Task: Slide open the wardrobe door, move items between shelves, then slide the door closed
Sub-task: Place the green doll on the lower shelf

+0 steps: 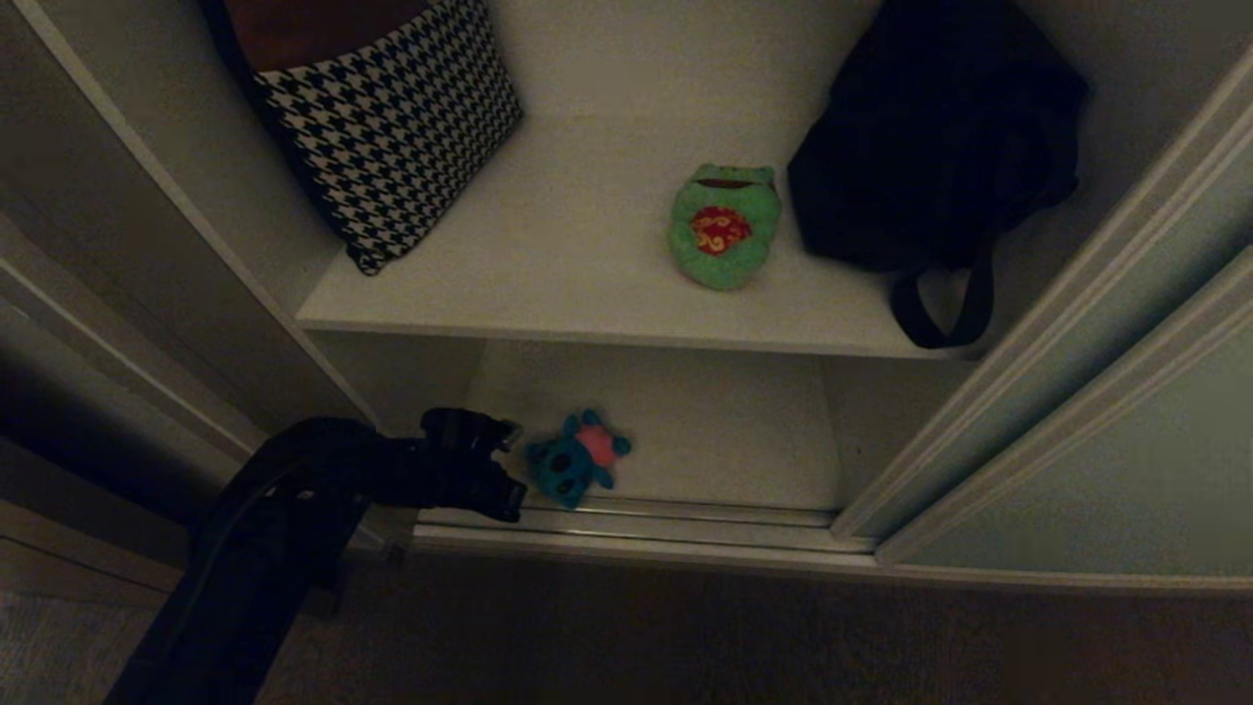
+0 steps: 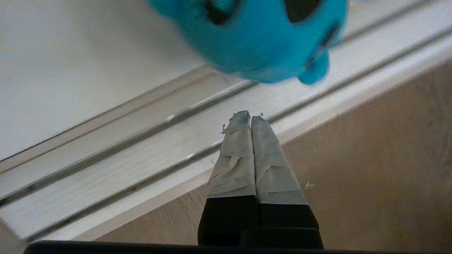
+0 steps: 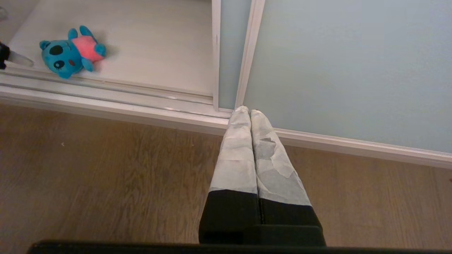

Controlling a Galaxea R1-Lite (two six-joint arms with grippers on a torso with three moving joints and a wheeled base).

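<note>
Reaching low: left gripper (image 1: 509, 470), fingers pressed together, holding nothing | teal toy (image 1: 576, 458) on bottom shelf (image 1: 724, 431), just beyond fingertips, seemingly apart | long axis roughly along the approach | right gripper (image 3: 250, 113) farther, closed

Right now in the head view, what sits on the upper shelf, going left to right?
Houndstooth cushion → green soft toy → black bag.

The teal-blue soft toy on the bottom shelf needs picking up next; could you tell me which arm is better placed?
Left: its end effector, shut, sits right beside the teal-blue toy. The right end effector hangs over the floor, far off.
</note>
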